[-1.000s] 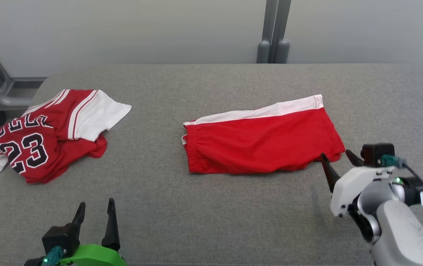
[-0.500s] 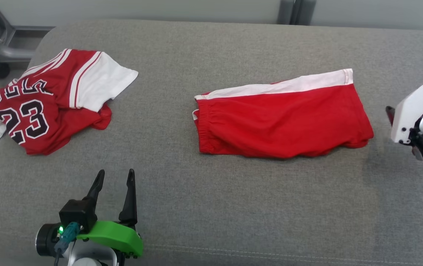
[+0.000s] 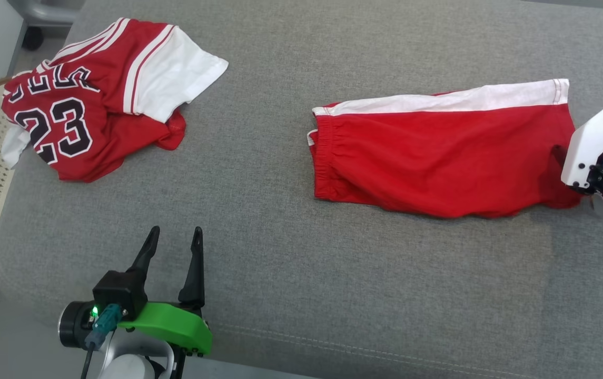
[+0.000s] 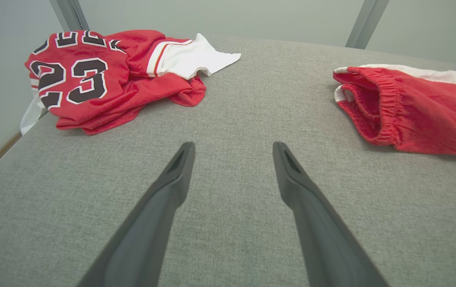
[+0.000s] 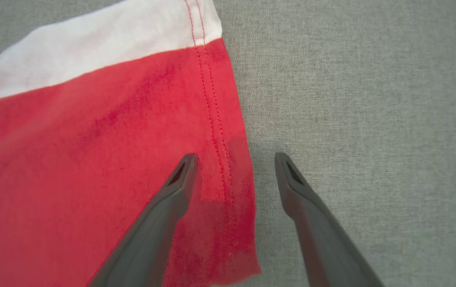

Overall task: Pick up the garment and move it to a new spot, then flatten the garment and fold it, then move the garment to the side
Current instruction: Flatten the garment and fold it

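Right gripper (image 5: 233, 157), fingers spread wide and holding nothing, straddles the hem edge of the red fabric shorts with a white side stripe (image 3: 438, 158), which lie on the grey upholstered surface (image 3: 280, 273). Left gripper (image 3: 175, 231), likewise spread and empty, hovers well apart.

Head cam: high, looking steeply down from the near edge of the grey padded surface (image 3: 280, 273). Left wrist cam: low over the near-left part, facing the far edge; shares the number-23 jersey (image 4: 88, 75) and the waistband end of the red shorts (image 4: 411, 111) with head cam. Right wrist cam: close, straight down on the shorts' right-end hem, also in head cam.
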